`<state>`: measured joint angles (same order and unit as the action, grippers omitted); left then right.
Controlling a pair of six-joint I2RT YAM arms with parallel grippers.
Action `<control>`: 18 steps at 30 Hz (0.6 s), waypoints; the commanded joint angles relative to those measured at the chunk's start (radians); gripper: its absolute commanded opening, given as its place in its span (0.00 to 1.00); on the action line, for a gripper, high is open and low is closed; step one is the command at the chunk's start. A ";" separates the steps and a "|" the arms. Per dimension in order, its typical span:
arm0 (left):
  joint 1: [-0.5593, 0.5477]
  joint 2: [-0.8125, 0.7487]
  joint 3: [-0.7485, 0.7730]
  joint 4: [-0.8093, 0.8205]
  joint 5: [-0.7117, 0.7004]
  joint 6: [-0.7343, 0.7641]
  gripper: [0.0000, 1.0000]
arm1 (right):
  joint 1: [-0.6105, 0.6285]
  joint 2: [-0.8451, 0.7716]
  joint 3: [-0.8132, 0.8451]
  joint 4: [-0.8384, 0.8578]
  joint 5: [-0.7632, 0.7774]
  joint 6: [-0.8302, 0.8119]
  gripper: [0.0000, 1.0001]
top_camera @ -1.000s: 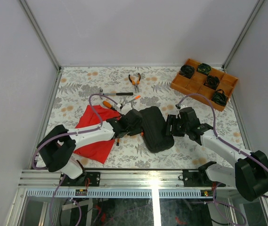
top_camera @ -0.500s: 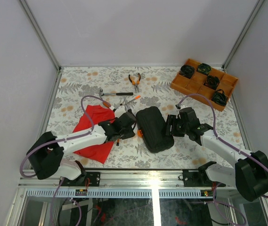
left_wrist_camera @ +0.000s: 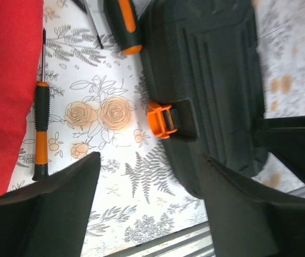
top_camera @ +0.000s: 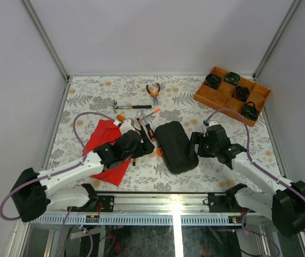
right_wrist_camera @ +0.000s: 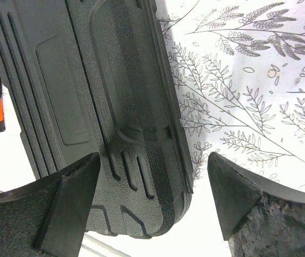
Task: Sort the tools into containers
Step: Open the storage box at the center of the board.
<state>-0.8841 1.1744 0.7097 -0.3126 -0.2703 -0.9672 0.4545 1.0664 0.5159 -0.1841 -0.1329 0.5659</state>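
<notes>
1. Left gripper (left_wrist_camera: 149, 158) is spread wide and empty, hovering just left of the closed tool case (top_camera: 176, 145), beside its orange latch (left_wrist_camera: 160, 119).
2. Right gripper (right_wrist_camera: 153, 155) gapes over the case's right edge, clasping nothing.
3. The case lies mid-table between them.

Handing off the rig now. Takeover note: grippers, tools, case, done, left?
Tool case: shut, mid-table.
Left gripper: open, empty, by the orange latch.
Right gripper: open, empty, at the case's right side.
Pliers, hammer, screwdrivers: loose on the table, beyond and left of the case.
Done: nothing sorted.
Left: open the case, put each tool in.
</notes>
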 commanded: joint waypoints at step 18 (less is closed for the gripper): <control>0.006 -0.268 -0.182 0.120 -0.023 -0.009 1.00 | 0.001 -0.153 -0.072 -0.052 -0.070 0.054 0.99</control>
<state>-0.8837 0.9154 0.5510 -0.2825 -0.3145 -0.9543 0.4541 0.9375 0.4549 -0.2211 -0.1028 0.5781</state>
